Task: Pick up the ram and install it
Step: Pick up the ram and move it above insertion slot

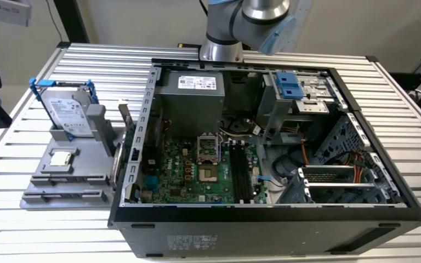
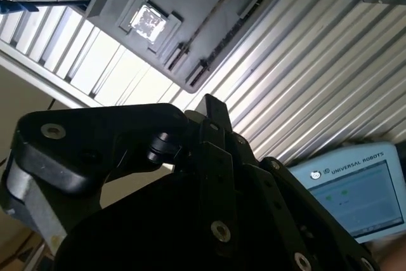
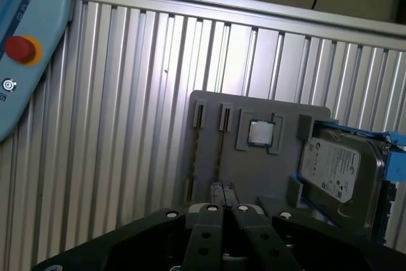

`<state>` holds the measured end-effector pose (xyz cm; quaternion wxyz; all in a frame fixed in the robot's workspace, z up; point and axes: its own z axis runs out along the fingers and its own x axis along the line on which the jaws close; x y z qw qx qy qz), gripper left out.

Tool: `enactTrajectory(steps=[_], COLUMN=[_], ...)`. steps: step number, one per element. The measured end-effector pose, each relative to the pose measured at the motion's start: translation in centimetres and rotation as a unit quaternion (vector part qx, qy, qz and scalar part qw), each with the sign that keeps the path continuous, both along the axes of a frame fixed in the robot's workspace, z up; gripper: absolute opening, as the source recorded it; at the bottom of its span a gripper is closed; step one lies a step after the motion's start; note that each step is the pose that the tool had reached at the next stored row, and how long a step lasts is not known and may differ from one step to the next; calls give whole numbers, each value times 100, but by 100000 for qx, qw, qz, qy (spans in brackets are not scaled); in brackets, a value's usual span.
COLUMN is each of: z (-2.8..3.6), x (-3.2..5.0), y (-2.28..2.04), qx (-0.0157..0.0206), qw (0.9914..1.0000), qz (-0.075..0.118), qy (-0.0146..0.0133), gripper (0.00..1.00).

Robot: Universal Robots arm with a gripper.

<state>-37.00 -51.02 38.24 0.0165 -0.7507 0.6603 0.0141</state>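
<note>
The ram (image 1: 125, 127) stands on edge as a thin dark board in the grey holder (image 1: 64, 178), next to the outer wall of the open computer case (image 1: 269, 219). In the first wrist view it is a thin dark line (image 3: 220, 157) in one holder slot. My gripper (image 3: 222, 190) hangs high above the holder, far from the ram, with its black fingers pressed together and nothing between them. In the second wrist view the gripper (image 2: 214, 113) points toward the same holder (image 2: 190, 4). The motherboard's long black memory slots (image 1: 241, 172) lie inside the case.
A silver hard drive in a blue frame (image 1: 70, 112) leans at the holder's back, and a small square processor chip (image 1: 61, 158) sits in its middle. A teach pendant with a red button (image 3: 22, 49) is held up over the ribbed metal table (image 1: 20, 230). The arm's base (image 1: 221, 49) stands behind the case.
</note>
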Motion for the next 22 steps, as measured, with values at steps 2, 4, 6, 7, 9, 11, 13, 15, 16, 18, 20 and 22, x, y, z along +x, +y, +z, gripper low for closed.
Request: enactTrajectory(steps=[2, 4, 6, 7, 9, 11, 13, 15, 16, 18, 20, 22], z=[0, 0, 0, 0, 0, 0, 0, 0, 0, 0, -1, -5], x=[0, 0, 0, 0, 0, 0, 0, 0, 0, 0, 0, 0], y=[1, 0, 0, 0, 0, 0, 0, 0, 0, 0, 0, 0], qx=[66, 70, 75, 78, 83, 86, 89, 93, 95, 100, 102, 98], qw=[100000, 100000, 100000, 100000, 100000, 100000, 100000, 100000, 100000, 100000, 100000, 99999], qz=[-6, -2, 0, -1, -2, -1, -2, -1, -2, -3, -40, -278], qy=[49, 65, 74, 78, 88, 96, 107, 119, 123, 131, 133, 149], gripper=[0, 0, 0, 0, 0, 100, 100, 100, 100, 100, 100, 100])
